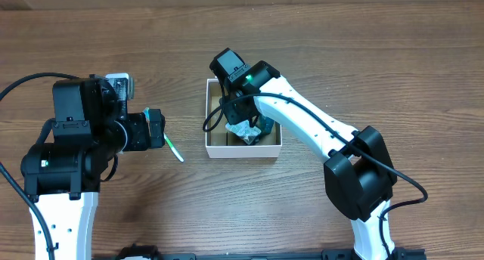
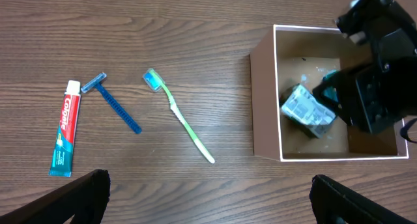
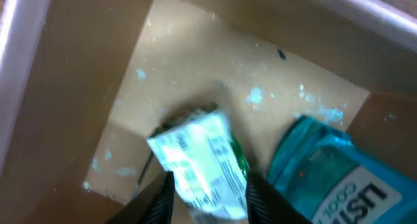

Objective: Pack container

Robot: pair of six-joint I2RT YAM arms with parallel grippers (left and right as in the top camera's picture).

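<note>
The container (image 1: pixel 214 149), a small square box with white walls and a brown inside, sits mid-table; it also shows in the left wrist view (image 2: pixel 264 100) and the right wrist view (image 3: pixel 78 87). My right gripper (image 1: pixel 246 130) reaches down into it and is letting go of a white-and-green packet (image 3: pixel 199 159), also seen from the left wrist (image 2: pixel 306 110). A teal mouthwash bottle (image 3: pixel 326 175) lies in the box beside the packet. My left gripper (image 2: pixel 208 198) is open and empty, hovering left of the box. On the table lie a green toothbrush (image 2: pixel 179 116), a blue razor (image 2: pixel 117 107) and a toothpaste tube (image 2: pixel 65 127).
Only the toothbrush's tip (image 1: pixel 175 149) shows in the overhead view, next to the left arm (image 1: pixel 68 139). The right arm (image 1: pixel 318 131) stretches from the front right over the box. Bare wooden table surrounds everything.
</note>
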